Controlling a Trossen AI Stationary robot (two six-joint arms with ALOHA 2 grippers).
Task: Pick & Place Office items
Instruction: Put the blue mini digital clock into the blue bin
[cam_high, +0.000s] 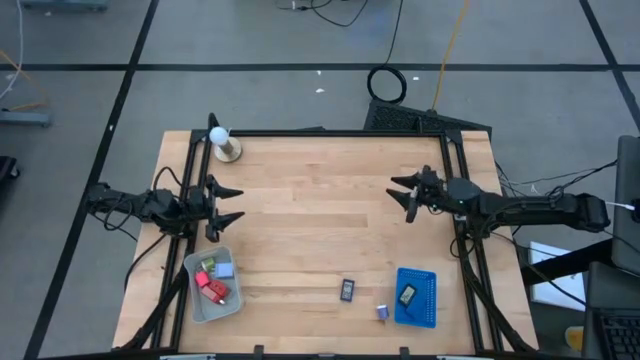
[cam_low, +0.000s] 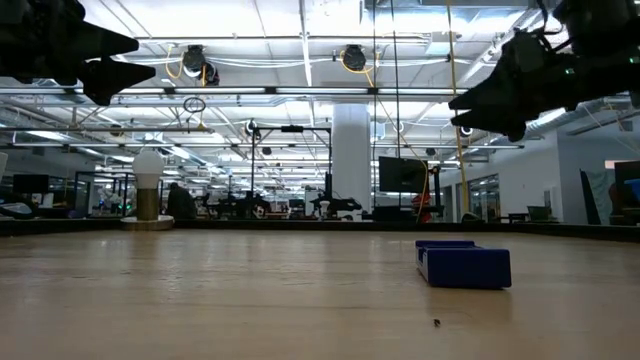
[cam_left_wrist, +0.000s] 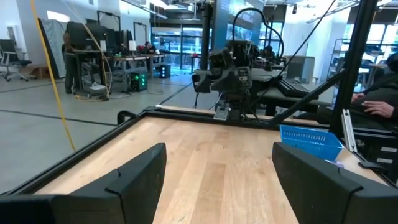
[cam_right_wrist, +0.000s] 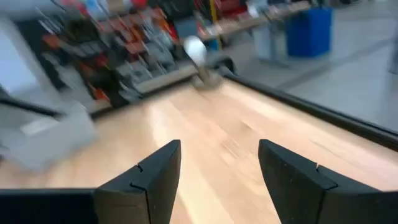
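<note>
Both arms hang above the table (cam_high: 320, 200) with nothing in their grasp. The left gripper (cam_high: 228, 208) sits over the left edge, fingers spread apart and empty; the left wrist view shows its two dark fingers (cam_left_wrist: 134, 180) well apart with bare wood between them. The right gripper (cam_high: 410, 196) sits over the right edge, facing inward, jaws likewise parted and holding nothing, as the gap between its fingers (cam_right_wrist: 146, 171) shows.

The grey tray (cam_high: 194, 300) lies at the front-left corner. Inside it are red blocks (cam_high: 213, 288), a light-blue block (cam_high: 225, 269) and a green-white bit (cam_high: 209, 264), packed close together. The blue tray (cam_high: 428, 298) lies near the front-right corner and holds one black rectangle (cam_high: 407, 294). A second black rectangle (cam_high: 347, 289) lies on bare wood near the front edge, between the two trays. A small purple bit (cam_high: 382, 311), as far as one can make out at that size, rests just beside the blue tray's left wall.

A white ball on a wooden base (cam_high: 221, 140) stands at the back-left corner.
</note>
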